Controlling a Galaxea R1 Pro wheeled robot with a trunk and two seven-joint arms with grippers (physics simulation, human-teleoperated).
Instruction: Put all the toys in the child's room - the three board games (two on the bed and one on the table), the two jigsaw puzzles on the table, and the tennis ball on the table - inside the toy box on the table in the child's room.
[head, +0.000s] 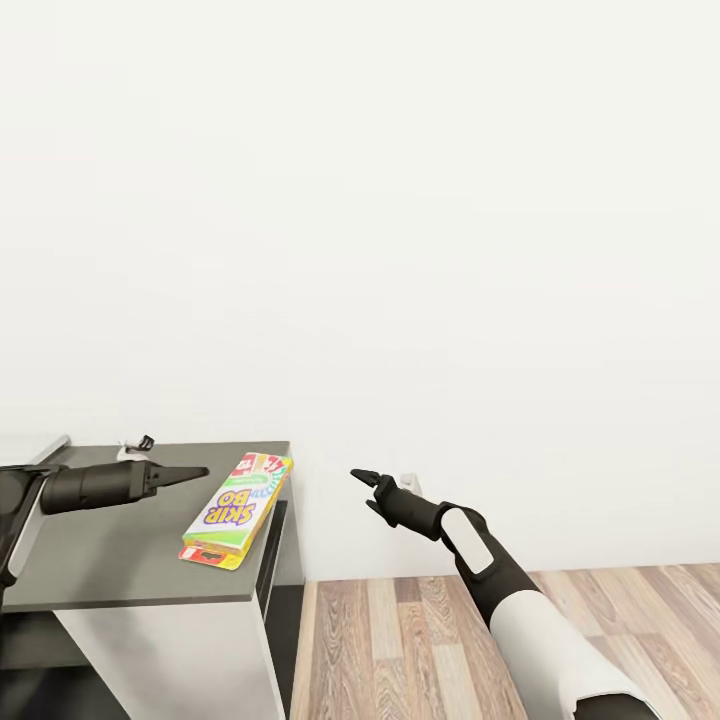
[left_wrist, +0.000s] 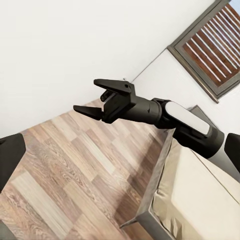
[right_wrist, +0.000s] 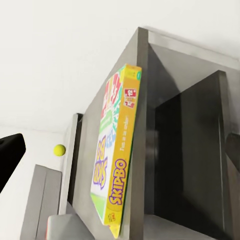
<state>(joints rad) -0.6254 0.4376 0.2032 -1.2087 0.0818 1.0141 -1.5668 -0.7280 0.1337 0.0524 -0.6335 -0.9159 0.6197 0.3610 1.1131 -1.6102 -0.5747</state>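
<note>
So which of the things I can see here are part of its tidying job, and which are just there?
Part of the job:
- Skip-Bo board game, lying on the cabinet
- tennis ball, small and yellow, further off
- bed, where games were left

Just there:
- dark-topped cabinet
- wooden floor
- window shutter
- small black-and-white object at the cabinet's back, too small to identify

A thin flat yellow-edged printed board game box (head: 238, 508) lies on the dark grey top of a low cabinet (head: 120, 560), along its right edge beside the white wall. The left gripper (head: 190, 473) hangs over that top, left of the box. The right gripper (head: 364, 479) hangs right of the cabinet, above the wood-plank floor (head: 420, 650).
</note>
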